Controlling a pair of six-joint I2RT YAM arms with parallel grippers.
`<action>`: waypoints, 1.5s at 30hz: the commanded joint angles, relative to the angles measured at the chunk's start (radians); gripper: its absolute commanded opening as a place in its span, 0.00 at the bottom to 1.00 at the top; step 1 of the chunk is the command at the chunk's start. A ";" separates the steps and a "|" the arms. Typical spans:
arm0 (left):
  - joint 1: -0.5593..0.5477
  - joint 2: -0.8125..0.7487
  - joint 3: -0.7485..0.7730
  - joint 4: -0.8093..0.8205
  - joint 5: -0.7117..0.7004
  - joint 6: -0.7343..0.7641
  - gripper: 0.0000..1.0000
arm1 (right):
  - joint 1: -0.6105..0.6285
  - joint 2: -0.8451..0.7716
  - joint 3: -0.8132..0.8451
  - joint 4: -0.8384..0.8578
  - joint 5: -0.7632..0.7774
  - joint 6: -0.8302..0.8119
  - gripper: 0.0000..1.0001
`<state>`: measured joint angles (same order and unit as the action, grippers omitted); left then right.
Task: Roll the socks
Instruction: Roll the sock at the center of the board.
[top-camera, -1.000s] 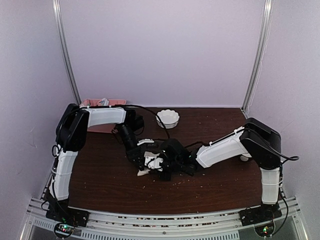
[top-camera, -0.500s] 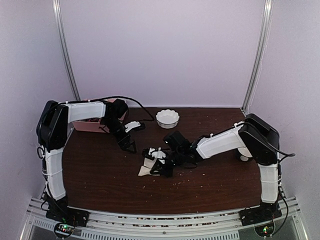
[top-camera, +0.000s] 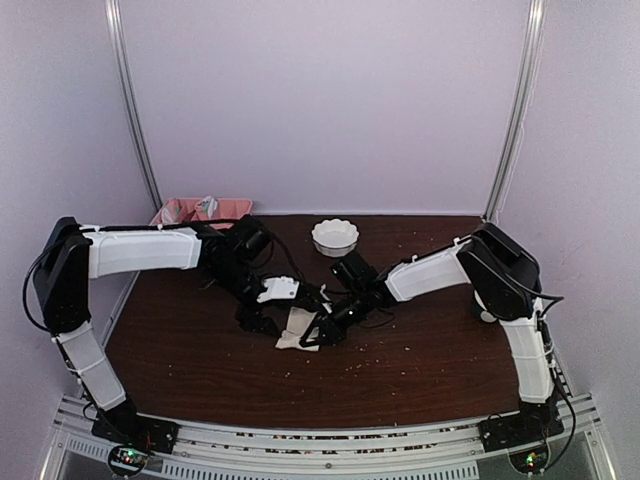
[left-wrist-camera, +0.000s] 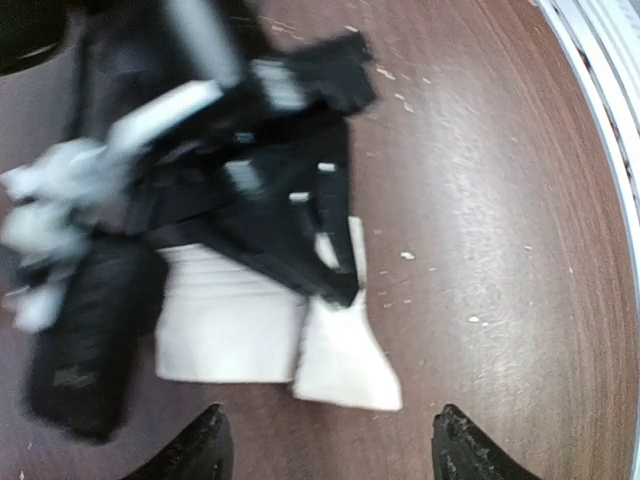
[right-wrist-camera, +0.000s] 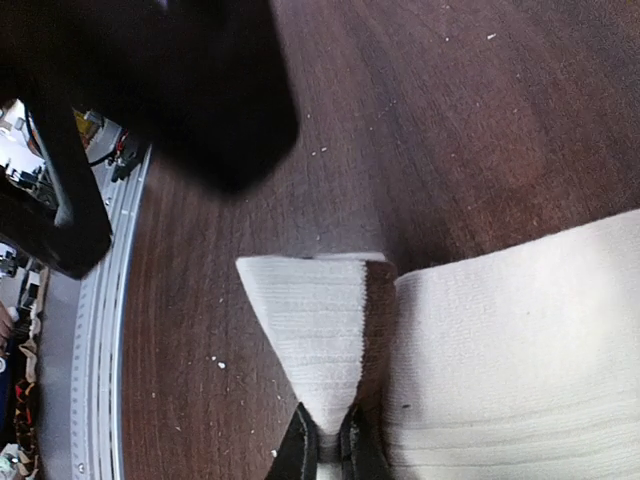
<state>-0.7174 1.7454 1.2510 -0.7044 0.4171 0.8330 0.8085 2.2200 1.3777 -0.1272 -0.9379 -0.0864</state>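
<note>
Sock (right-wrist-camera: 500, 330), cream, lies flat mid-table (top-camera: 420, 370), its folded corner clenched in the right gripper (right-wrist-camera: 322, 440), left gripper (left-wrist-camera: 330, 445) spread empty just beside; looks light and limp, so best pinched at an edge.

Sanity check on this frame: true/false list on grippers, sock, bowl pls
1. The right gripper pinches a corner of the cream sock. True.
2. The left gripper is clamped on the sock. False: its jaws stand open above the sock, with nothing between them.
3. The sock is wound into a tight roll. False: it lies mostly flat on the table.
4. The white bowl stands at the near edge beside the arm bases. False: it stands far back, beyond both grippers.
5. The sock lies outside the bowl. True.
</note>
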 joint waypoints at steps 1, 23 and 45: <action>-0.040 0.061 -0.019 0.043 -0.044 0.084 0.67 | -0.029 0.124 -0.081 -0.213 0.052 0.086 0.00; -0.113 0.209 0.005 0.129 -0.249 -0.058 0.35 | -0.040 0.134 -0.092 -0.091 0.029 0.307 0.00; -0.163 0.071 -0.086 0.143 -0.162 -0.010 0.87 | -0.038 0.145 -0.119 -0.026 0.022 0.371 0.00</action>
<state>-0.8745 1.8164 1.1896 -0.5861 0.2584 0.8131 0.7658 2.2570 1.3346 0.0017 -1.0924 0.2733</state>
